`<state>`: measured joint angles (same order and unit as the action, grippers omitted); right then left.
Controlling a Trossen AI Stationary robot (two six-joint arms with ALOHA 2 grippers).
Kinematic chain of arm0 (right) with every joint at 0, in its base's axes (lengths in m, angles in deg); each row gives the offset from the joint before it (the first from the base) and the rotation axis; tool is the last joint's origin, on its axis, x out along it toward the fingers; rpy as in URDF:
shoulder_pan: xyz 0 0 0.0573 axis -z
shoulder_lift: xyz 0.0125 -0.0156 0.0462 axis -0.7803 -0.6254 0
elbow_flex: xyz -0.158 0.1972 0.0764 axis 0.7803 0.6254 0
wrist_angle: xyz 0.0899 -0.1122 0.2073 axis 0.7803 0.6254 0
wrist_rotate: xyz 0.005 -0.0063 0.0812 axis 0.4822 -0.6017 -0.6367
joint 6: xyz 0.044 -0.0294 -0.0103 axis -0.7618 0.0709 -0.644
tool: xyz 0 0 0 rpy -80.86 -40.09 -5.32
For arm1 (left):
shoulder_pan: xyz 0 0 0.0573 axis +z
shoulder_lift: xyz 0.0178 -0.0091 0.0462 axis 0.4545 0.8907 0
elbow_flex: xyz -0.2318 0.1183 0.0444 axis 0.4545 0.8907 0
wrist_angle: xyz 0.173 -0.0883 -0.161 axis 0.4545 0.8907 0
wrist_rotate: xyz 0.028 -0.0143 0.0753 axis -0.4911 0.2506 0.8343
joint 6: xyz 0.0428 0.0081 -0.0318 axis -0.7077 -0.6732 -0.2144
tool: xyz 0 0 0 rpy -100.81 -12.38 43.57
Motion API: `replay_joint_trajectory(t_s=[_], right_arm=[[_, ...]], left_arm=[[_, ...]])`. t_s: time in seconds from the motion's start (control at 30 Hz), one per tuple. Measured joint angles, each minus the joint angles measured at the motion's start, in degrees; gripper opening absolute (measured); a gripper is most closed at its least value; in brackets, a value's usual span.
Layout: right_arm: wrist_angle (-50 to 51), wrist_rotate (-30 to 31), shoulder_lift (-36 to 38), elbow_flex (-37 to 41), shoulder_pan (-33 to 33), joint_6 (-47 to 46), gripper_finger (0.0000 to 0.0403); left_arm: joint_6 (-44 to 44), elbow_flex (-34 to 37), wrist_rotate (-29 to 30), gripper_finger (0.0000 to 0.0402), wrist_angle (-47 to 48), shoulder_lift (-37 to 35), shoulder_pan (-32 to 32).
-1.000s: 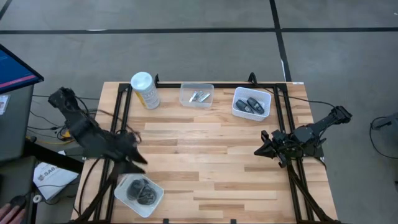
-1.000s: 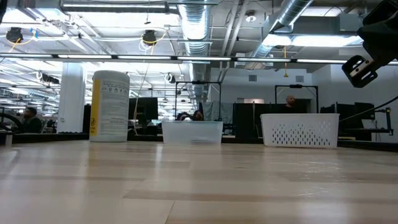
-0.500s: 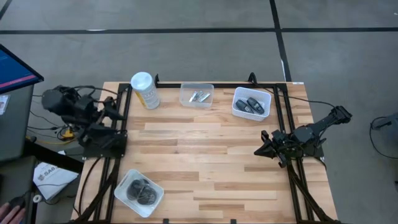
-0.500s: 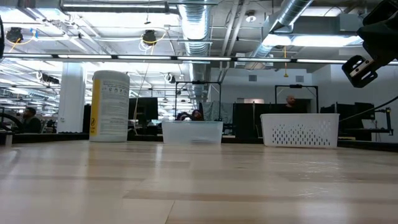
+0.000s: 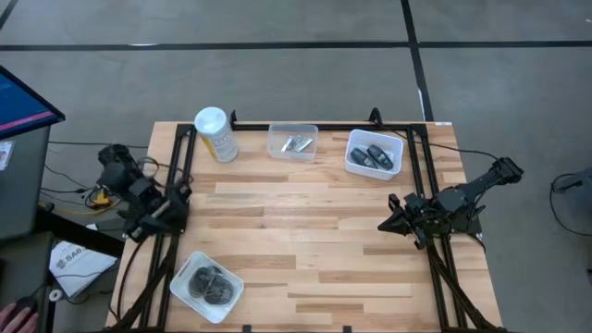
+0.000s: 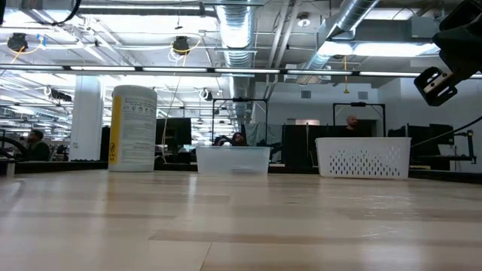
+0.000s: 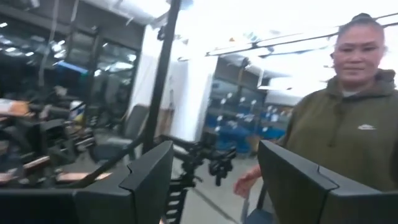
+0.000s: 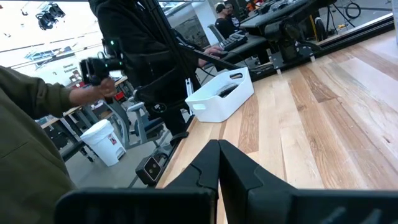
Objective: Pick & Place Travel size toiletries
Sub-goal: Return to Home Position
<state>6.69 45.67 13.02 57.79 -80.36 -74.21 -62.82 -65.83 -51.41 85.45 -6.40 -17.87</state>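
The toiletries lie in three bins. Silvery tubes point(image 5: 295, 143) sit in a clear bin at the far edge. Dark oblong pieces point(image 5: 374, 155) fill a white basket to its right. Dark round lumps point(image 5: 211, 283) rest in a bin at the near left corner, and the right wrist view also shows this bin point(image 8: 221, 93). My left arm point(image 5: 139, 196) is folded back at the table's left edge. Its gripper point(image 7: 216, 149) is open, empty and faces the room. My right gripper point(image 5: 384, 225) hovers shut and empty above the table's right part, pointing left.
A tall pale-yellow canister with a white lid point(image 5: 215, 132) stands at the far left, left of the clear bin point(image 6: 233, 159). A black frame runs along the table's far, left and right edges. A person point(image 7: 348, 130) stands beyond the table's left side. Bare wood point(image 5: 296, 231) spans the middle.
My left arm has drawn back from above the near left bin to the table's left edge, swinging up and folding in on itself. My right arm and all the bins have stayed where they were.
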Motion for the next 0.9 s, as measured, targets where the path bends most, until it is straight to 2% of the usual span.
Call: replay_joint_trajectory(t_s=[0.1,0.23,0.37,0.7,0.9], right_arm=[[0.02,0.00,0.00,-0.01,0.01,0.01,0.0000],[0.04,0.00,0.00,-0.01,-0.01,0.01,0.0000],[0.06,0.00,0.00,-0.01,0.01,0.01,0.0000],[0.02,0.00,0.00,-0.01,0.01,0.01,0.0000],[0.02,0.00,0.00,-0.01,0.01,0.01,0.0000]], left_arm=[[-0.59,7.02,-3.19,0.0232,-7.20,-2.97,0.00],[-1.46,14.88,-7.08,0.0232,-15.47,-3.26,-0.02],[0.15,21.77,-8.22,0.0232,-21.17,-3.28,0.01],[-2.99,21.73,-12.62,0.0232,-20.50,-2.47,-0.02],[-2.83,21.73,-12.78,0.0232,-20.61,-2.47,-0.02]])
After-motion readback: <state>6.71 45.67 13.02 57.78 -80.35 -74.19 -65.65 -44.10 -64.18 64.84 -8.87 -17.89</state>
